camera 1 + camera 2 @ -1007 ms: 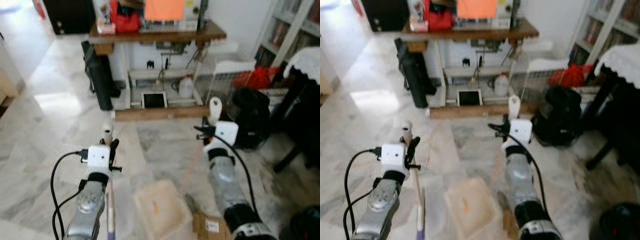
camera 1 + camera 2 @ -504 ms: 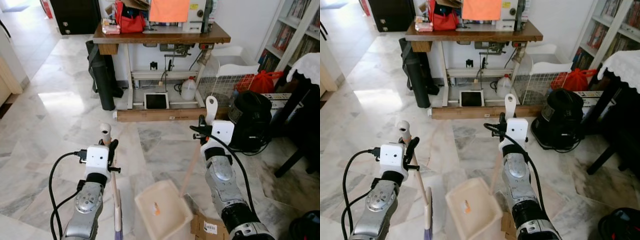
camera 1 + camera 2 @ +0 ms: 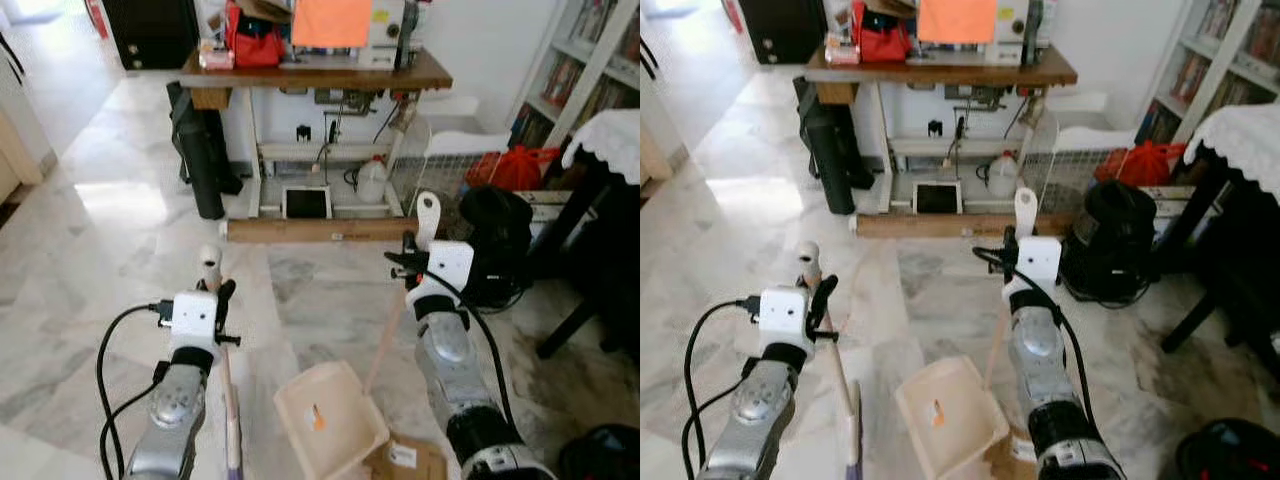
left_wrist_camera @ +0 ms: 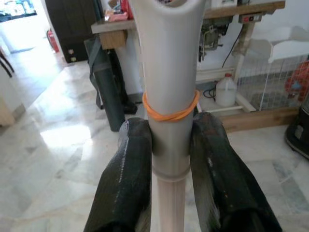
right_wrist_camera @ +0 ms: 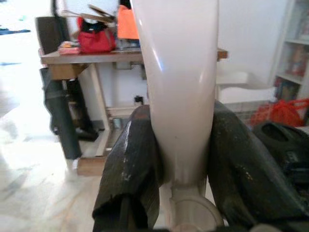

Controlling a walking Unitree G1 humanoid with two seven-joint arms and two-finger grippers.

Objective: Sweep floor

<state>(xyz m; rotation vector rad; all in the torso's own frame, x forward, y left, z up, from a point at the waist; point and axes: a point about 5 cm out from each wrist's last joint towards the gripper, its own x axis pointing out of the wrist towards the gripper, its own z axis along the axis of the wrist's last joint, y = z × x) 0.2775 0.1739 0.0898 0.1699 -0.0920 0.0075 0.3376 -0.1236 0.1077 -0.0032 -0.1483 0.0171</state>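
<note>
My left gripper [image 3: 222, 300] is shut on the cream broom handle [image 3: 209, 262], whose stick [image 3: 230, 420] slants down to the floor between my arms. In the left wrist view the black fingers [image 4: 129, 164] clamp the handle just below an orange rubber band [image 4: 170, 113]. My right gripper [image 3: 408, 258] is shut on the dustpan's long handle [image 3: 428, 212]. The right wrist view shows both fingers [image 5: 137, 159] pressed against that handle [image 5: 176, 96]. The cream dustpan [image 3: 330, 425] rests on the marble floor between my arms, with a small orange scrap [image 3: 318, 418] inside it.
A piece of cardboard [image 3: 405, 460] lies by the dustpan. Ahead stand a wooden sewing table [image 3: 315, 72], a plank [image 3: 320, 229] on the floor, a black bag [image 3: 200, 150] and a wire basket [image 3: 450, 165]. On the right are a black vacuum cleaner [image 3: 497, 235] and a dark table leg [image 3: 570, 320].
The camera has swayed and the blur has cleared. Both grippers keep their hold, and the dustpan stays in about the same spot on the floor.
</note>
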